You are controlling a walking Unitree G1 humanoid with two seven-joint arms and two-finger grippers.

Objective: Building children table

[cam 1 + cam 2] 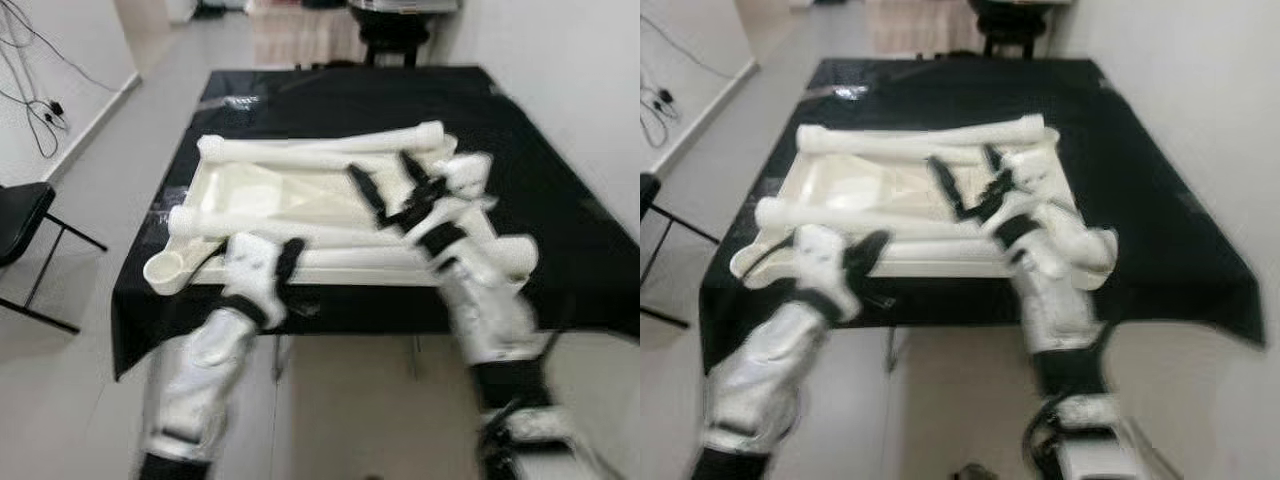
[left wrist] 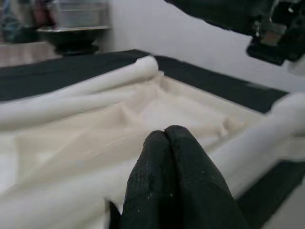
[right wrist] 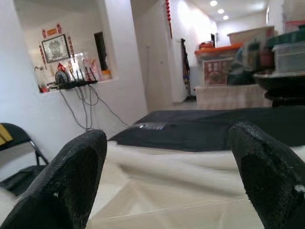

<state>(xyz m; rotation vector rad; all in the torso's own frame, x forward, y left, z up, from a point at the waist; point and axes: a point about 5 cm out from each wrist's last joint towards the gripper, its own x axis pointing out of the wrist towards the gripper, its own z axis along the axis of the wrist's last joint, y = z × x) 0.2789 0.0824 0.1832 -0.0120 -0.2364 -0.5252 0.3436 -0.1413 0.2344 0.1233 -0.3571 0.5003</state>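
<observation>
The cream table top lies upside down on the black-covered table, its legs resting across it. My left gripper, fingers pressed together, hangs at the near edge. My right gripper hovers above the top, fingers spread wide.

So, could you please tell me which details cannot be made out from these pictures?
- Left eye view: motion blur smears the cream plastic table top and its round cream legs, so joints are unreadable.
- Left eye view: the right gripper and arm cover the near right corner of the top.
- Left wrist view: the shut left gripper hides what lies directly beneath it.
- Right wrist view: shelf items on the far wall are too small to identify.
</observation>
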